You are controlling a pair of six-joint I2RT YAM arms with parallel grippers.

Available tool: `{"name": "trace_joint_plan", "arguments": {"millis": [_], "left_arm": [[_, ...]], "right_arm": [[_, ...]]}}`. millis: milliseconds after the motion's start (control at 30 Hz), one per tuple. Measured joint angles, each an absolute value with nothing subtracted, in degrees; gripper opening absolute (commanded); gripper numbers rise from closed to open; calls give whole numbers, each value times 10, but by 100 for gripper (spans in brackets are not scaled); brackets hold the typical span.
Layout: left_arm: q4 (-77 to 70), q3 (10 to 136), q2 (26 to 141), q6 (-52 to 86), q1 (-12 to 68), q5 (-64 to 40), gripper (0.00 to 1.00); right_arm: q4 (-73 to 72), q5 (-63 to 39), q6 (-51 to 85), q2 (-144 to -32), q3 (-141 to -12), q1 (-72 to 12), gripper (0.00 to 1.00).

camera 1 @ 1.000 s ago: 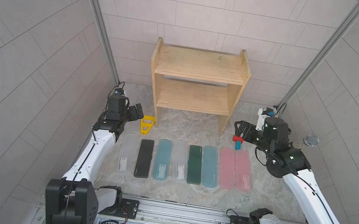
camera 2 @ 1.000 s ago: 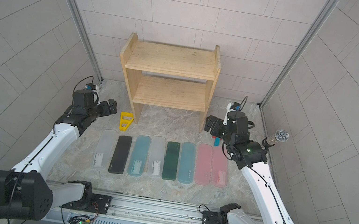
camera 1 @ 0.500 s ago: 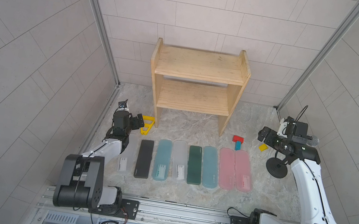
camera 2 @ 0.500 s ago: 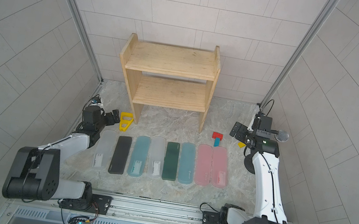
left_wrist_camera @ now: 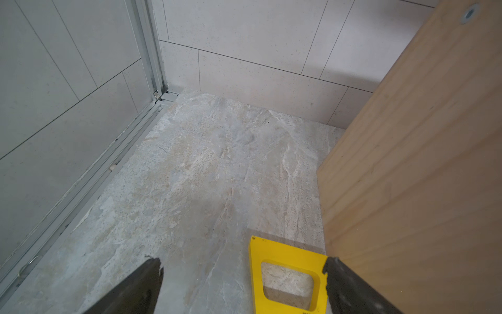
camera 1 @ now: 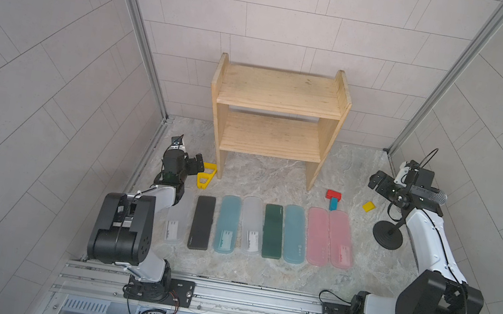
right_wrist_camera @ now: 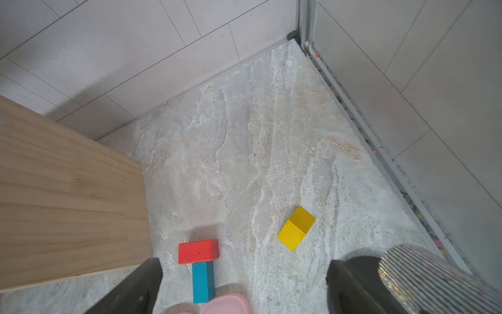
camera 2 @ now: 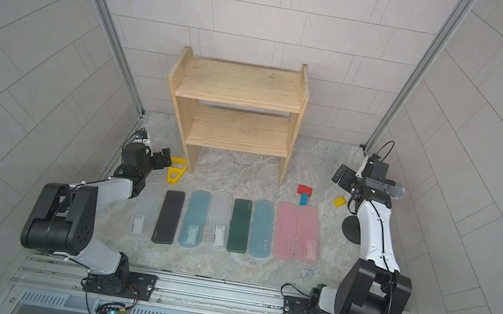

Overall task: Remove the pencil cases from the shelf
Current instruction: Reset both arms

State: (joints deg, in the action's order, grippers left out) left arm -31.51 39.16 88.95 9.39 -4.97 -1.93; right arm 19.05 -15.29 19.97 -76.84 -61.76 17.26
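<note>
The worktop (camera 1: 261,173) is crowded in front of the shelf (camera 1: 279,93). Both shelf tiers are bare, so the job looks done to me, and the remaining danger is upsetting what has been laid out.

All eight cases (camera 1: 272,230) lie flat in a tidy row in front of the shelf, side by side. The left arm (camera 1: 161,193) reaches across the end of that row, over the frosted case farthest out on its side. I cannot tell whether they touch. A careless swing there could drag that case askew and push its neighbours.

The microphone stand (camera 1: 387,237) is off to the shelf's other side, right against the right arm. The right fingers (camera 1: 377,182) are spread wide and empty, with the microphone's head just beside one of them in the wrist view. Any turn of that wrist could hook the stand and tip it toward the pink cases.

The left fingers (camera 1: 198,162) are also spread and empty, close to the shelf's near leg. One tip is at the corner of the yellow frame (camera 1: 205,176). A nudge would shove the frame or knock the leg.

The red block (camera 1: 333,194) and blue block (camera 1: 333,204) lie just in front of the shelf's other leg, and the blue one is nearly at a pink case's end.
</note>
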Motion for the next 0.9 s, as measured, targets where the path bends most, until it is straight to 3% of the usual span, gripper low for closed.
{"name": "trace_joint_plan", "arguments": {"millis": [367, 700, 900], "left_arm": [[-396, 401, 1011, 93, -50, -59, 100], [-403, 382, 919, 84, -71, -68, 100], [-290, 421, 887, 111, -104, -107, 100]], "right_arm": [[47, -154, 226, -772, -506, 171, 100], [17, -146, 214, -772, -508, 171, 100], [17, -147, 208, -778, -507, 170, 100]]}}
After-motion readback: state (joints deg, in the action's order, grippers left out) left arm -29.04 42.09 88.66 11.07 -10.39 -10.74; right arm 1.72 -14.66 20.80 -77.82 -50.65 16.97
